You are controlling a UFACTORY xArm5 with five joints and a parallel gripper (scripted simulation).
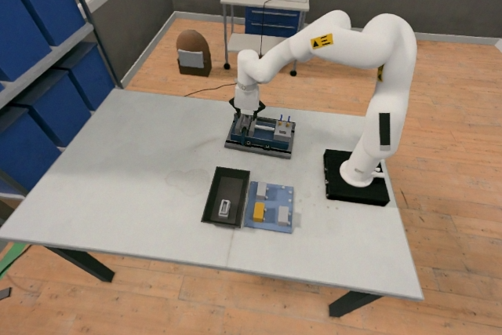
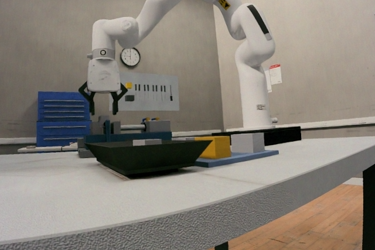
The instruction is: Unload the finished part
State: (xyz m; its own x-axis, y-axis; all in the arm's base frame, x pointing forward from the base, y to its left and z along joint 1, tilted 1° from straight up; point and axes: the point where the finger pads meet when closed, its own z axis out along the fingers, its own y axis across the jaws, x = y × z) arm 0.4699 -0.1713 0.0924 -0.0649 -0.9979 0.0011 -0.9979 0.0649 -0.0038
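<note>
The blue vise [image 1: 260, 136] stands at the middle back of the table and holds a grey block [image 1: 242, 123] between its jaws at the left end. It also shows in the side view [image 2: 99, 126]. My gripper [image 1: 245, 113] is open and hangs straight above that block; in the side view the fingertips [image 2: 102, 110] end a little above it, apart from it. The black outfeed tray lies near the front, with one grey pocketed block [image 1: 223, 207] flat in its near half. In the side view the tray wall [image 2: 148, 154] hides most of that block.
A blue fixture plate [image 1: 270, 211] lies right of the tray, touching it, with two grey plain blocks [image 1: 261, 189] [image 1: 283, 215] and a yellow block [image 1: 258, 211] standing on it. The arm's black base [image 1: 353, 179] sits at the table's right.
</note>
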